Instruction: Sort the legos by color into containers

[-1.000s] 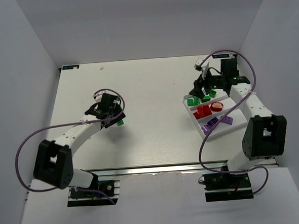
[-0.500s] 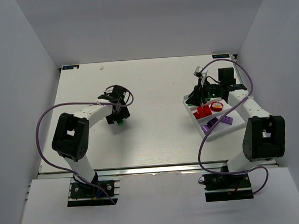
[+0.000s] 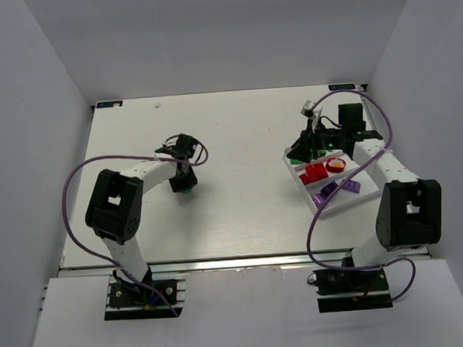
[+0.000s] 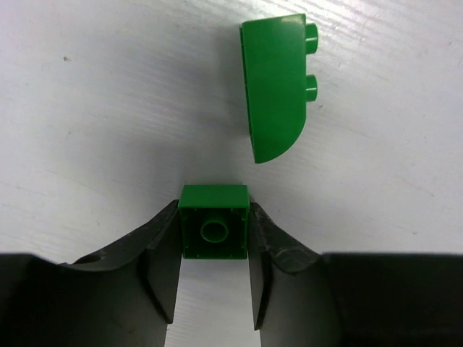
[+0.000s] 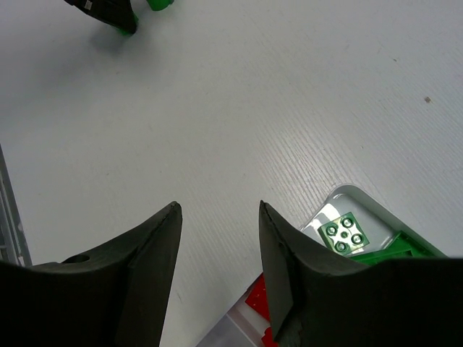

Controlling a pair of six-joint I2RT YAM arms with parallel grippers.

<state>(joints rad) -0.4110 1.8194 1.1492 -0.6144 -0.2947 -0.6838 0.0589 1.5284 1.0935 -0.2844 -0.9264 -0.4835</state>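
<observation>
My left gripper (image 3: pixel 183 176) is shut on a small square green lego (image 4: pixel 213 231), held hollow side towards the camera, low over the table. A second green lego (image 4: pixel 278 87) with a rounded end lies on its side just beyond it. My right gripper (image 3: pixel 308 147) is open and empty above the far left corner of the white tray (image 3: pixel 301 186). In the tray are red legos (image 3: pixel 316 172) in the middle compartment and purple legos (image 3: pixel 346 187) in the near one. A green lego (image 5: pixel 344 233) shows in the far compartment; the rest there is hidden by the gripper.
A round red and yellow piece (image 3: pixel 337 165) lies in the tray's middle compartment. White walls stand at the back, left and right of the table. In the right wrist view the left gripper (image 5: pixel 108 14) shows at the top left.
My left arm has pulled its elbow in and turned, with the gripper staying at the green legos. My right gripper has shifted slightly left over the tray's far corner.
</observation>
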